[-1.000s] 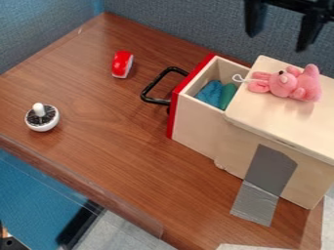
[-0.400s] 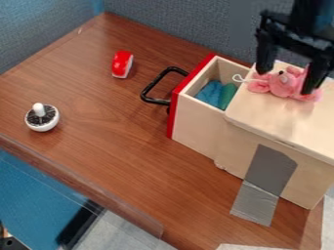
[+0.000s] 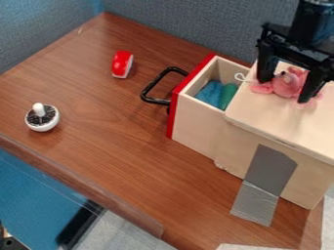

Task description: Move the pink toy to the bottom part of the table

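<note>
Here, a brown wooden table (image 3: 124, 166) bears a pale wooden box (image 3: 258, 114); my black two-finger gripper (image 3: 285, 90), spread wide, empty, straddles a pink plush toy (image 3: 285, 87) on top. Likely light, squashy; I'd pinch its middle.

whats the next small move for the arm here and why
Probably close the gripper on the pink toy, lowering slightly first if needed: its two fingers stand apart, one on each side of the toy's body, and the toy lies on top of the wooden box, so it likely has to be gripped before it can go to the table's bottom part.
</note>
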Controlling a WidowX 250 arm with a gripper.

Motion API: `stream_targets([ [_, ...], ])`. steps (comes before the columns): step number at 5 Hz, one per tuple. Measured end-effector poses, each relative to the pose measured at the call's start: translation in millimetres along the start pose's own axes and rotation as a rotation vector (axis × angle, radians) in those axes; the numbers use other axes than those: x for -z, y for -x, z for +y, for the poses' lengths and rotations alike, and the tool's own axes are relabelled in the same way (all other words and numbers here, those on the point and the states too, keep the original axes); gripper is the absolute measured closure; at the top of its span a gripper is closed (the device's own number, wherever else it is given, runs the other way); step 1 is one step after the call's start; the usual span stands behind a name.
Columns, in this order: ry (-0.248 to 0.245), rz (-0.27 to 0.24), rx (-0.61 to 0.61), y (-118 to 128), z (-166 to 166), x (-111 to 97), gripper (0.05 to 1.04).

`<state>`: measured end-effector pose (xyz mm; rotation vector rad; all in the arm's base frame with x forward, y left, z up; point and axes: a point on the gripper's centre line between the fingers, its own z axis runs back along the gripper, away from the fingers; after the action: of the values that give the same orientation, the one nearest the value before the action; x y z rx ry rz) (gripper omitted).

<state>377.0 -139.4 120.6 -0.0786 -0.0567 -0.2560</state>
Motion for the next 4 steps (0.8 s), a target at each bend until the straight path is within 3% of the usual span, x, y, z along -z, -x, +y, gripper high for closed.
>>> stream_targets([
  [1,-0.033,0.021,-0.051,-3.1,13.0,5.7,0.134],
  [3,-0.037,0.043,-0.073,-2.6,22.0,7.6,0.622],
  [4,-0.033,0.069,-0.049,2.3,21.6,9.0,0.726],
])
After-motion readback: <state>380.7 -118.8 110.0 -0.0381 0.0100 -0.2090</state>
